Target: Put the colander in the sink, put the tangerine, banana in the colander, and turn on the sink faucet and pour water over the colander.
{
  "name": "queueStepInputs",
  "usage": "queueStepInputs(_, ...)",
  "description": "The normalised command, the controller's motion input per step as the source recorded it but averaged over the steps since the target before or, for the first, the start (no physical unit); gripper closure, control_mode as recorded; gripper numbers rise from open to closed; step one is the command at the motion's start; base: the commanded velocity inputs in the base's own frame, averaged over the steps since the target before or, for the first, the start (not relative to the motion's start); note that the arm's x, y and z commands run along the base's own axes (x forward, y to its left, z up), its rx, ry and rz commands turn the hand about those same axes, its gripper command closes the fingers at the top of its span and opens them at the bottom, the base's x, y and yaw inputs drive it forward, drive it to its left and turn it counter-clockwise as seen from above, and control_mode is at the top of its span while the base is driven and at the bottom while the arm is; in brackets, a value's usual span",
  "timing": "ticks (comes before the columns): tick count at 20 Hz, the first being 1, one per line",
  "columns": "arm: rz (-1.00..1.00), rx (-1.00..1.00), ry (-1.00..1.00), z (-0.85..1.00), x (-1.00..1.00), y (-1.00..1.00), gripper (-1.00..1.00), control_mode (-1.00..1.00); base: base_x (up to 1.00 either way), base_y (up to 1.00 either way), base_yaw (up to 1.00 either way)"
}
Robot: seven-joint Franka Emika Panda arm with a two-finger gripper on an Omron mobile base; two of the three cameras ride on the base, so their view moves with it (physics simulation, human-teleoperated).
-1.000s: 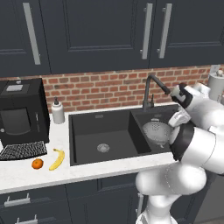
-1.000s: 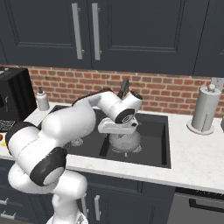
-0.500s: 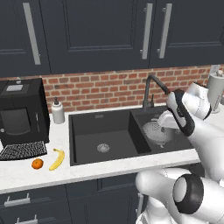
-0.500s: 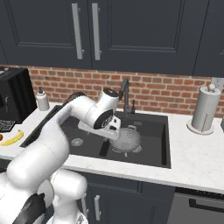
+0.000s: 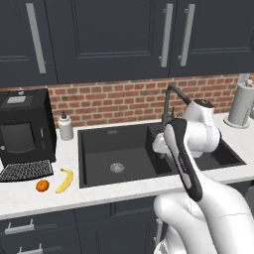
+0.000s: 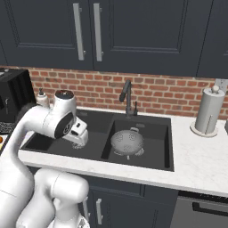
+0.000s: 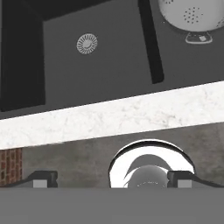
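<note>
Well right of the open gripper (image 6: 79, 141), colander (image 6: 127, 141) sits

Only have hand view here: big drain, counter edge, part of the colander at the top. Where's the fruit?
Observer: Both pieces lie on the counter left of the sink, in front of the black coffee machine.
Operator: Touching each other?
Observer: No, apart. The tangerine sits just left of the banana.
Operator: Water on?
Observer: No stream at the sink faucet. The colander sits in the smaller right basin with no fruit in it.
</note>
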Motion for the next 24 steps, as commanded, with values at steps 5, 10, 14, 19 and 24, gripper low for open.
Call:
queueStepInputs(5, 0.00, -0.03, 0.18, 0.56, 0.00, 1.00, -1.00, -1.00, 0.00, 0.00, 0.00)
queueStepInputs(10, 0.00, -0.08, 0.23, 0.27, 0.00, 1.00, -1.00, -1.00, 0.00, 0.00, 0.00)
queueStepInputs(14, 0.00, -0.16, 0.25, 0.00, 0.03, 1.00, -1.00, -1.00, 0.00, 0.00, 0.00)
queueStepInputs(19, 0.01, -0.04, 0.25, -0.01, 0.01, 0.99, -1.00, -1.00, 0.00, 0.00, 0.00)
queueStepInputs(24, 0.05, 0.04, 0.07, -0.43, 0.26, 0.67, -1.00, -1.00, 0.00, 0.00, 0.00)
